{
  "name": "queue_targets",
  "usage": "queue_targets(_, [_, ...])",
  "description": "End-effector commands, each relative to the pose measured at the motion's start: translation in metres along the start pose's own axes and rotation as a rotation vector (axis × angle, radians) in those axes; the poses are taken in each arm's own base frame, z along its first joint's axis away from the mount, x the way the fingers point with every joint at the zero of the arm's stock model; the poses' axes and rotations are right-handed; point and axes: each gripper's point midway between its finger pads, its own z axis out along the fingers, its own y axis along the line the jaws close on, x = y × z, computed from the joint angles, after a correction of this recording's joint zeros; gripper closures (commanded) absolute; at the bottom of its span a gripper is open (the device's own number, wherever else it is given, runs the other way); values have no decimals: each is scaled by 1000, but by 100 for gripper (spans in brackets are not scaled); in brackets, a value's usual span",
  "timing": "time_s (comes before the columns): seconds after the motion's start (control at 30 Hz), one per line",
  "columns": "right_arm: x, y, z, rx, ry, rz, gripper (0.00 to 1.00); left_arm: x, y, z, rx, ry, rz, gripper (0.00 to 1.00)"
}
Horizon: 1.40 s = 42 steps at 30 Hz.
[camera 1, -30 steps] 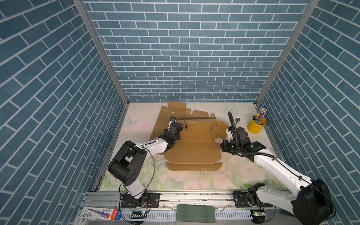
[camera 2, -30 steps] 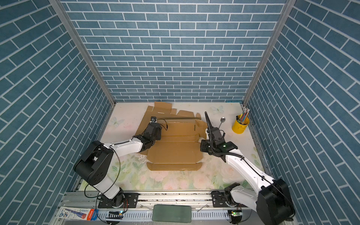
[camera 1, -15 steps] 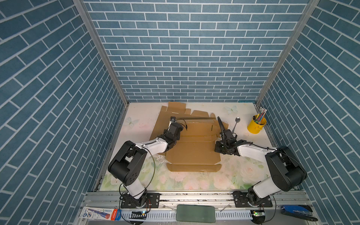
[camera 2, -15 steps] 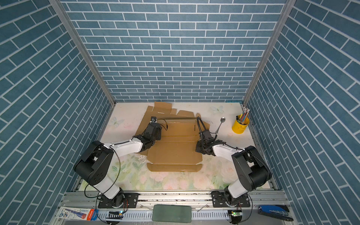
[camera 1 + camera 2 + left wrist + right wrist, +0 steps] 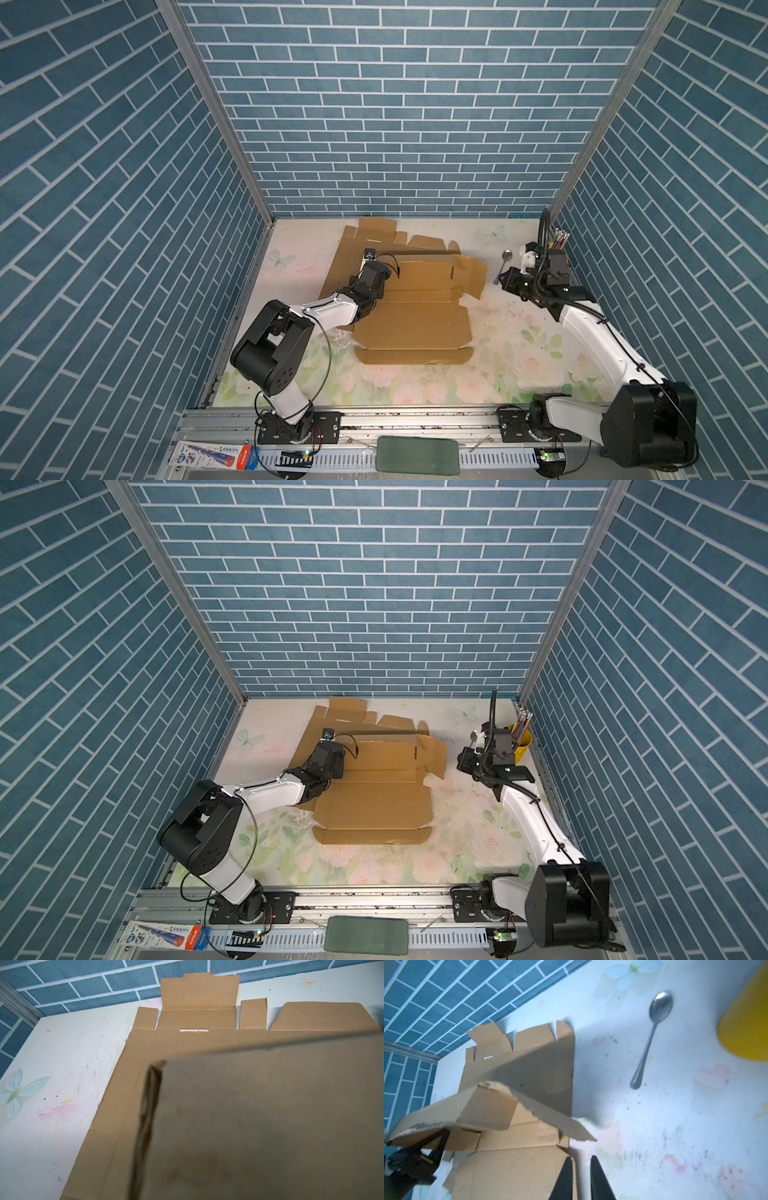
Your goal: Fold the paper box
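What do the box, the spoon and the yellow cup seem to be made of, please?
Box: brown cardboard, matte; creases and a ragged torn edge show. Spoon: probably polished steel; silvery with bright reflections. Yellow cup: likely plastic, smooth and evenly coloured, though blur leaves it open.

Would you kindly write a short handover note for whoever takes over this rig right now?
Left gripper: shut, pinching the paper box at its left side, holding a panel raised off the table.
Right gripper: slightly open, empty, just off the box's right edge, near the spoon.
Done: one panel partly lifted.
Left: most folds; front flap and back flaps lie flat.
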Motion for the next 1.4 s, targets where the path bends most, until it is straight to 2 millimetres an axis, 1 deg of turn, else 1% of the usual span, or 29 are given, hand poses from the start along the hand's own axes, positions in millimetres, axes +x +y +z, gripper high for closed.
queue_targets(0.0, [10, -27, 37, 116, 144, -117, 80, 51, 4, 11, -12, 170, 105, 100])
queue_targets(0.07, [7, -26, 62, 88, 171, -144, 79, 51, 3, 12, -10, 177, 108, 100])
queue_targets(0.13, [8, -17, 80, 27, 176, -158, 78, 50, 2, 11, -7, 177, 107, 100])
queue_targets(0.17, [8, -10, 87, -13, 172, -178, 78, 51, 3, 11, -8, 179, 109, 100])
queue_targets(0.27, [18, 5, 103, -96, 198, -243, 76, 52, 2, 12, -7, 181, 107, 100])
queue_targets(0.33, [24, 14, 108, -151, 204, -269, 76, 52, 2, 13, -9, 183, 107, 100])
queue_targets(0.4, [31, 26, 107, -219, 204, -294, 76, 53, 1, 13, -5, 185, 107, 100])
queue_targets(0.5, [44, 43, 98, -296, 224, -328, 76, 52, 1, 13, -6, 184, 106, 100])
queue_targets(0.7, [72, 65, 84, -333, 264, -392, 76, 48, -2, 15, 4, 180, 92, 100])
queue_targets(0.77, [76, 66, 82, -319, 260, -409, 76, 47, -2, 14, 5, 179, 91, 100])
queue_targets(0.87, [76, 63, 80, -307, 235, -418, 76, 48, -2, 15, 5, 182, 95, 100])
queue_targets(0.93, [77, 73, 78, -343, 247, -407, 77, 49, -3, 14, 6, 184, 94, 100])
queue_targets(1.0, [83, 84, 76, -357, 250, -435, 75, 48, -3, 14, 7, 183, 91, 100])
queue_targets(1.07, [86, 86, 75, -345, 243, -456, 73, 48, -2, 14, 6, 181, 86, 100])
queue_targets(1.13, [88, 83, 78, -331, 235, -455, 70, 48, -2, 14, 7, 182, 87, 100])
queue_targets(1.3, [93, 86, 90, -293, 234, -492, 64, 47, -5, 15, 14, 184, 86, 100])
queue_targets(1.37, [94, 86, 93, -283, 214, -490, 63, 47, -5, 15, 16, 186, 88, 100])
